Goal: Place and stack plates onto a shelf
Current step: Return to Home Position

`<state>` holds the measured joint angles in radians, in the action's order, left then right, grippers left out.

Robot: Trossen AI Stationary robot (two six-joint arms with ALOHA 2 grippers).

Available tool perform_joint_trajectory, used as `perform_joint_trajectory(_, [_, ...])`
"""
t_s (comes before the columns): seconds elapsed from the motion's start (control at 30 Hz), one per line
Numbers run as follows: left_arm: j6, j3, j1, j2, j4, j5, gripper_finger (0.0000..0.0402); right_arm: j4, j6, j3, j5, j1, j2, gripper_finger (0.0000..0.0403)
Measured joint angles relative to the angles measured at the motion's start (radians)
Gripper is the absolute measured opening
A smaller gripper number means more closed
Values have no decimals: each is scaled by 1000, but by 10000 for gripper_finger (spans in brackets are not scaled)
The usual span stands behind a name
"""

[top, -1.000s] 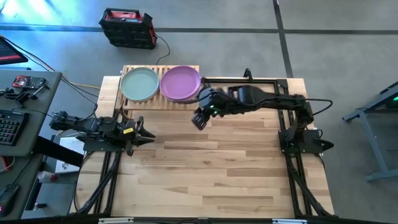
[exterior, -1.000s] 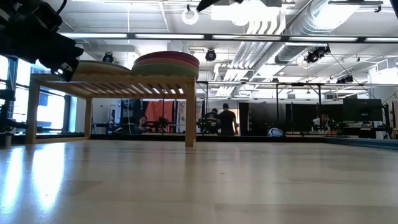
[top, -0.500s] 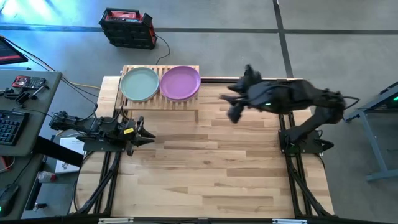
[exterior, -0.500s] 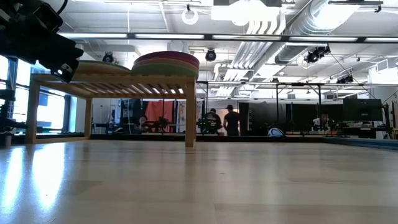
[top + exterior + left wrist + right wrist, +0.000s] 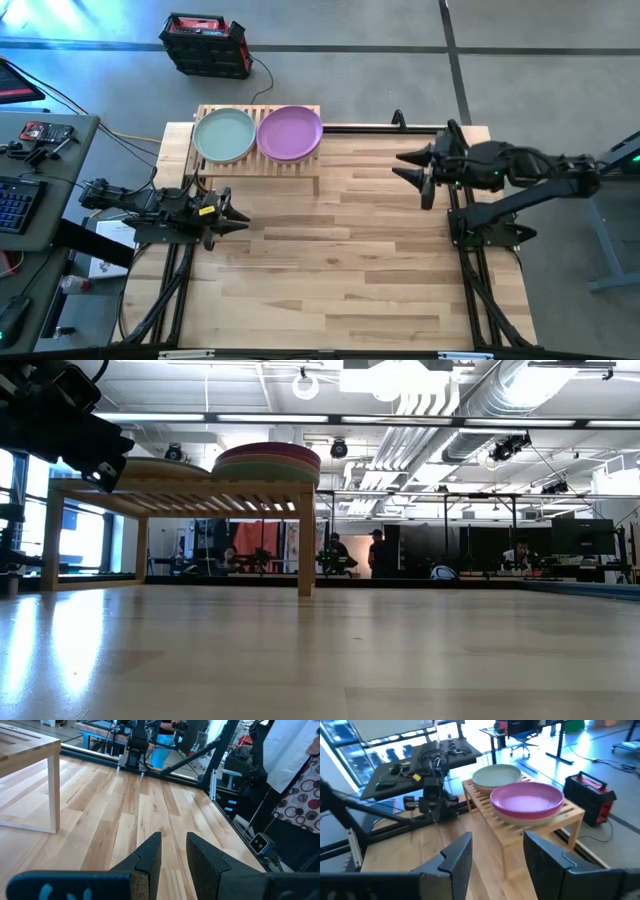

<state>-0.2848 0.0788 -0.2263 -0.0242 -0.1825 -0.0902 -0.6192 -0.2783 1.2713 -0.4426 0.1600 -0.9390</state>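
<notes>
Two stacks of plates sit on the slatted light-wood shelf [image 5: 258, 160] at the table's far left. The left stack has a sage green plate [image 5: 224, 135] on top, the right stack a purple plate [image 5: 290, 132]. In the low view the right stack [image 5: 267, 462] shows several coloured rims. In the right wrist view the purple plate [image 5: 527, 800] and the green plate [image 5: 496, 775] rest on the shelf [image 5: 520, 827]. My right gripper [image 5: 413, 168] hovers open and holds nothing, near the table's right far side. My left gripper [image 5: 240, 214] waits at the left edge, slightly open, holding nothing.
A wide bare stretch of butcher-block tabletop [image 5: 340, 260] lies between the arms. Black frame rails [image 5: 400, 128] run along the far and side edges. A desk with a keyboard [image 5: 15, 200] stands left of the table, and a red-black box [image 5: 205, 43] lies on the floor beyond. People stand in the room behind [image 5: 378, 552].
My right gripper has drawn back from beside the purple plate stack toward the table's right edge, turning as it went, and holds nothing. The plates and the left arm have stayed where they were.
</notes>
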Motion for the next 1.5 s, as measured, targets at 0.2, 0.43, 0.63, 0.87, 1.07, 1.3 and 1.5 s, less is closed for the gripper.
perform_joint_trajectory(0.2, [0, 0, 0, 0, 0, 0, 78, 187, -3, -304, 75, 0, 171, 158])
perform_joint_trajectory(0.43, [0, 0, 0, 0, 0, 0, 78, 377, -32, -592, 192, -2, 321, 158])
perform_joint_trajectory(0.63, [0, 0, 0, 0, 0, 0, 78, 513, -79, -799, 252, -5, 480, 158])
perform_joint_trajectory(0.87, [6, 0, 0, 0, 0, -1, 78, 539, -51, -927, 242, -5, 656, 158])
perform_joint_trajectory(1.07, [33, 0, 0, 0, 0, -6, 78, 534, -7, -995, 197, -5, 769, 158])
perform_joint_trajectory(1.3, [34, 0, 0, 0, 0, -7, 78, 530, -33, -1094, 190, -5, 895, 158])
perform_joint_trajectory(1.5, [35, 0, 0, 0, 3, -36, 78, 525, -55, -1145, 212, -5, 931, 158])
